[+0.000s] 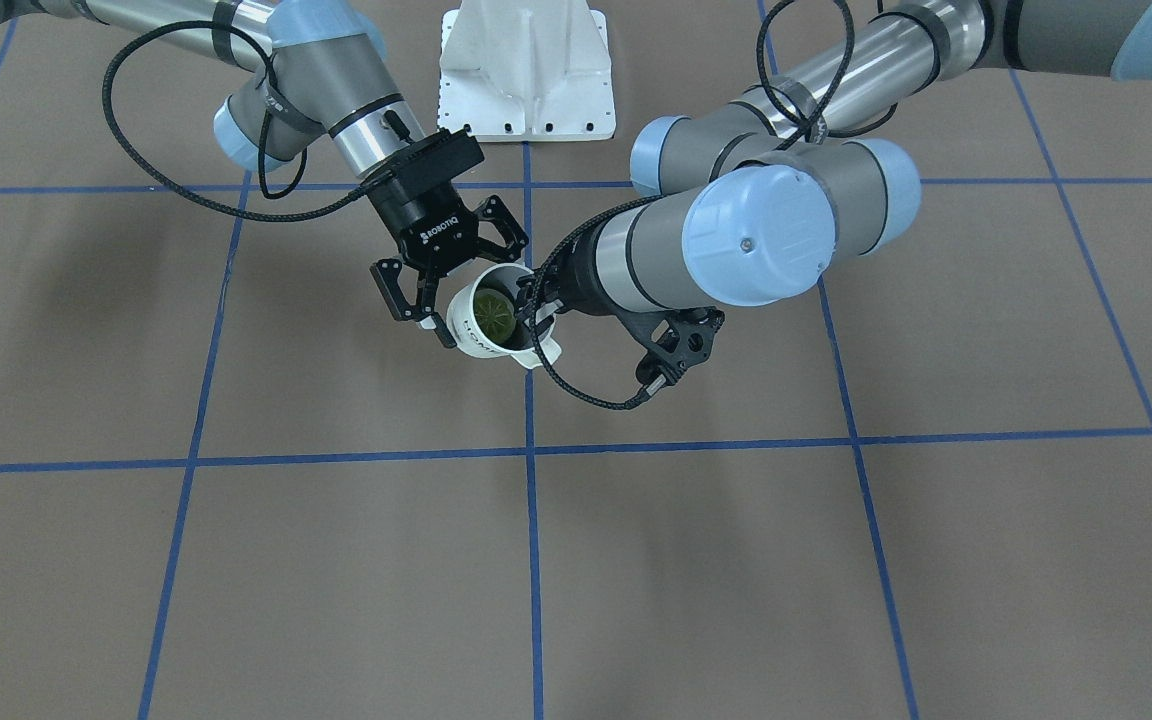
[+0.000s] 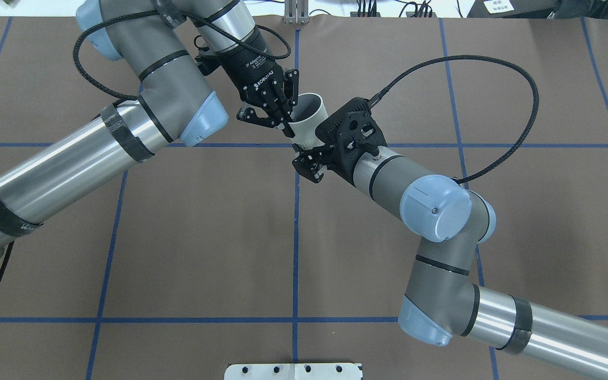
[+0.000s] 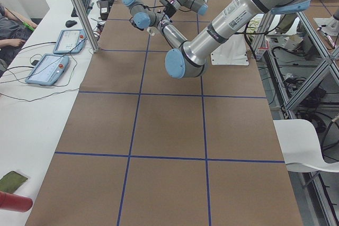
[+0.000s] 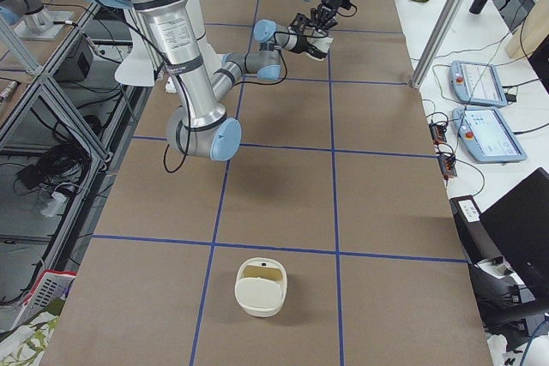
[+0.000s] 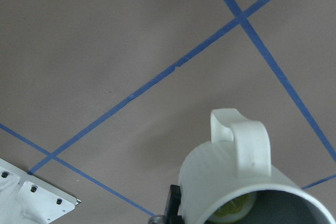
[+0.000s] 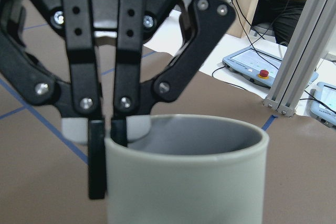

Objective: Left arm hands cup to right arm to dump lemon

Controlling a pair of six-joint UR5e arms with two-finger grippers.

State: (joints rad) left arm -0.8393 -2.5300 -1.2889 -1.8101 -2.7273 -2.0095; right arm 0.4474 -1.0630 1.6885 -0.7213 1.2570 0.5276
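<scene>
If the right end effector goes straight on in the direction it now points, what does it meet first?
The cup: it lies directly ahead and very close, held at its rim by the left end effector. Whether the right end effector already touches it, I cannot tell.

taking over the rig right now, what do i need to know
Left gripper: fingers shut on the rim of the white "HOME" mug, held tilted above the table.
Right gripper: at the mug's side, grip unclear.
Small round yellow-green lemon: inside the mug.
Done: mug up and presented for handover.
Left: right gripper takes it, left releases, lemon gets dumped.
</scene>
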